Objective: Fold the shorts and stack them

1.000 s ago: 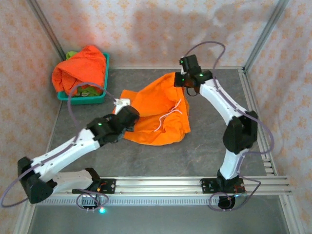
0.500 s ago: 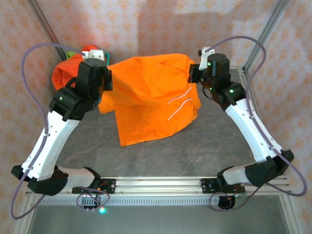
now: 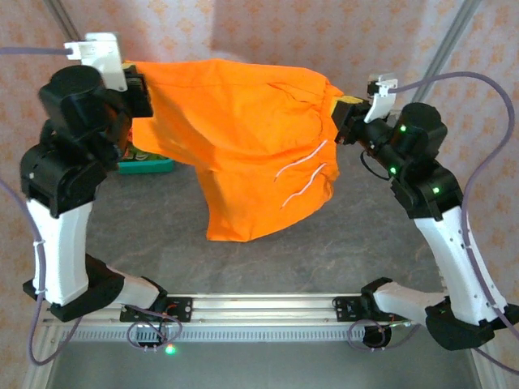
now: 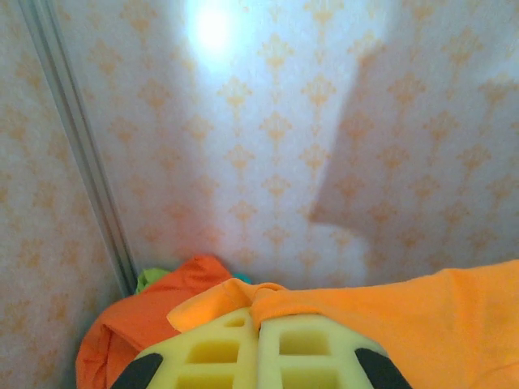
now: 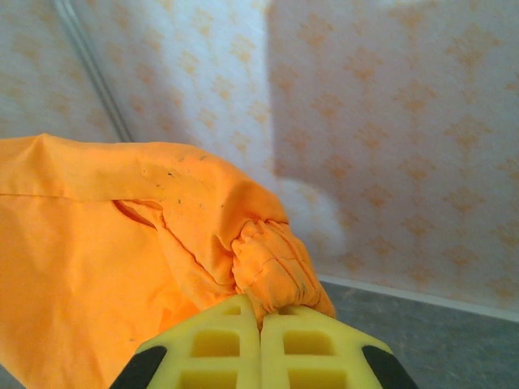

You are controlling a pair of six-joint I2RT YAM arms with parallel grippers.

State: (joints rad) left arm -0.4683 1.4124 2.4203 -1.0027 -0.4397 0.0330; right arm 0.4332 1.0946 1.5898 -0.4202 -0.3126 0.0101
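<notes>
One pair of shorts [image 3: 243, 138] hangs spread above the far half of the table [image 3: 324, 259]. Its left end is in the left gripper [image 3: 139, 81] and its right end in the right gripper [image 3: 342, 120]. The basket [image 3: 150, 165] sits at the far left corner, behind the left arm, with further shorts [image 4: 113, 332] heaped in it.

I am viewing a bright orange pair of cloth shorts [image 3: 243, 138], its fabric looking matt, soft and creased, puckering tightly at the gathered waist. The right gripper [image 5: 261, 314] is showing pale yellow moulded fingers [image 5: 212, 344], smooth and dull-surfaced. The dark grey tabletop [image 3: 162, 243] is appearing matt and faintly mottled. The silvery metal rail [image 3: 268, 306] is catching light.
</notes>
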